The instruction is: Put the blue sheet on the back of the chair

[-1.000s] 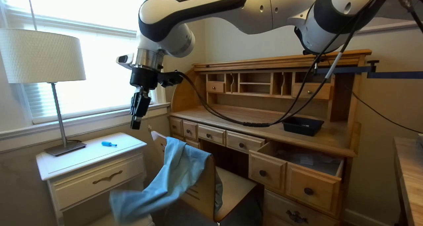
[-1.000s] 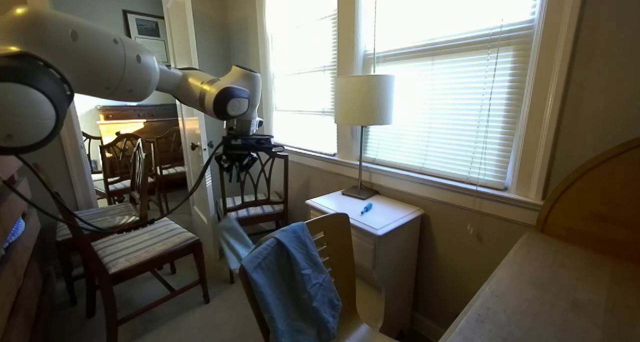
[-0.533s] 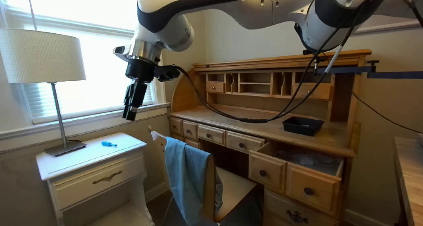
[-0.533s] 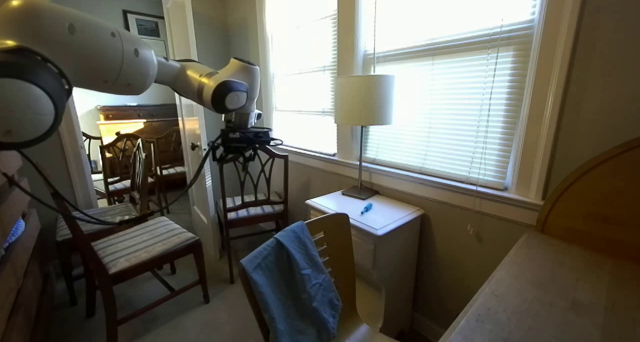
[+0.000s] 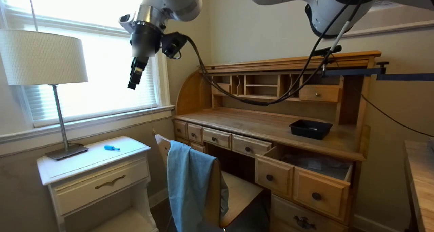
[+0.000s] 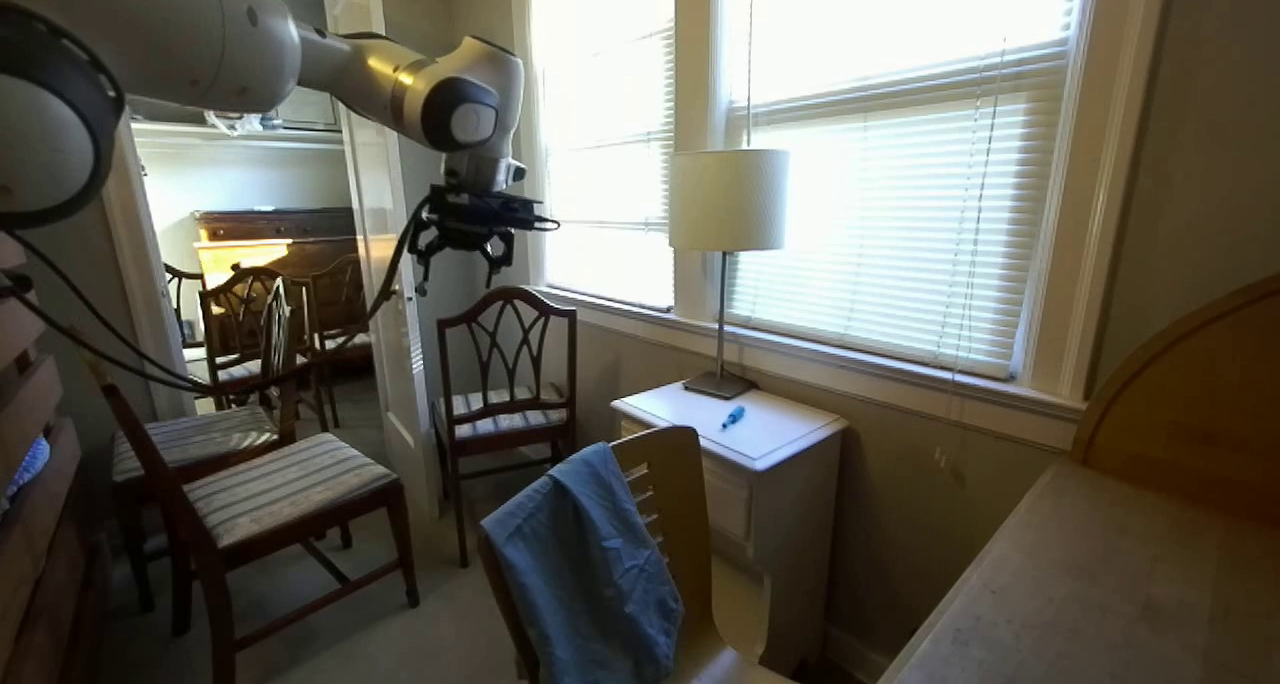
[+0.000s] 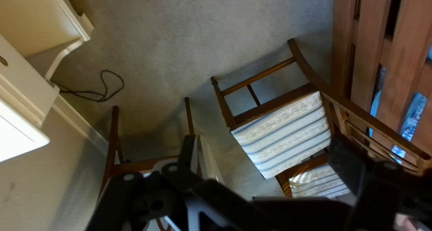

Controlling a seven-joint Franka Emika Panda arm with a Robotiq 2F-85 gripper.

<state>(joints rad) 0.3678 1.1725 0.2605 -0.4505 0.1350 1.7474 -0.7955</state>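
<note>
The blue sheet (image 5: 190,181) hangs draped over the back of the light wooden chair (image 5: 212,188). One part falls long down the rear side, and another (image 6: 590,564) lies over the side facing the seat. High above the chair, well apart from the sheet, is my gripper (image 6: 456,282), its fingers spread wide with nothing between them. An exterior view shows the gripper (image 5: 132,84) side-on in front of the window. In the wrist view the gripper (image 7: 263,146) has its jaws far apart over the floor; neither sheet nor draped chair shows there.
A white nightstand (image 5: 95,157) with a lamp (image 5: 44,57) and a small blue object (image 5: 112,148) stands beside the chair. Behind is a wooden desk (image 5: 234,121) with an open drawer (image 5: 301,184) and black tray (image 5: 311,129). Dark chairs with striped seats (image 7: 283,133) stand nearby.
My gripper has risen away from the chair and its fingers have spread apart. The sheet's loose end, swung out sideways a second ago, has dropped and hangs down behind the chair back.
</note>
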